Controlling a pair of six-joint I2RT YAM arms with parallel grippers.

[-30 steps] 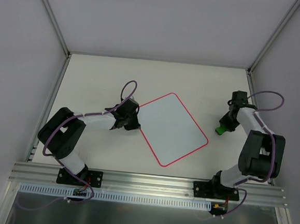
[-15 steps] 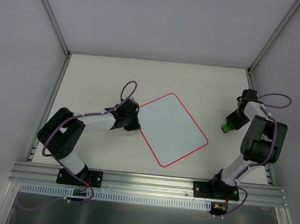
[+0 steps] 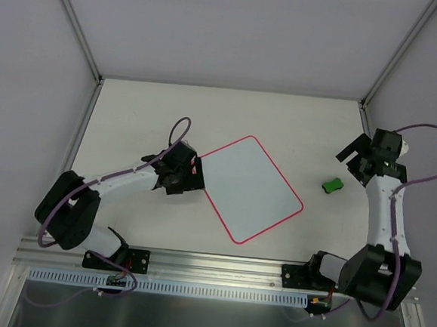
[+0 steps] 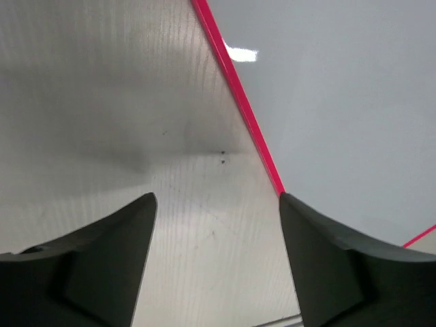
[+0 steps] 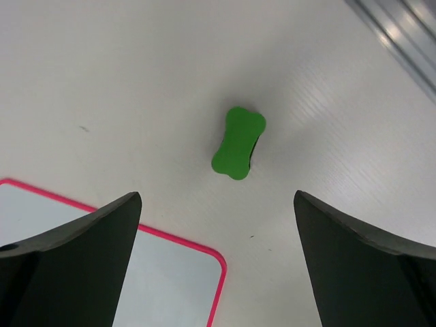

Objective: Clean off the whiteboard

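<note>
No writing, label, brand or number can be read on the whiteboard [image 3: 251, 187] or anywhere else.

The left arm [image 3: 118, 182] bends at a big black elbow [image 3: 67, 211] by the near edge. From there it stretches long and low toward the middle. The left jaws sit close to the bench. They are well apart, and nothing is between them. Their two dark fingers [image 4: 82, 266] fill the bottom of the left wrist view.

The right arm [image 3: 385, 214] folds at a black joint [image 3: 380, 276] near its base. From there it reaches straight out, away from the near edge. The right jaws hang high above the bench and tip down toward the middle. They are spread wide with nothing in them, and one finger [image 5: 75, 259] shows at each bottom corner of the right wrist view.
</note>
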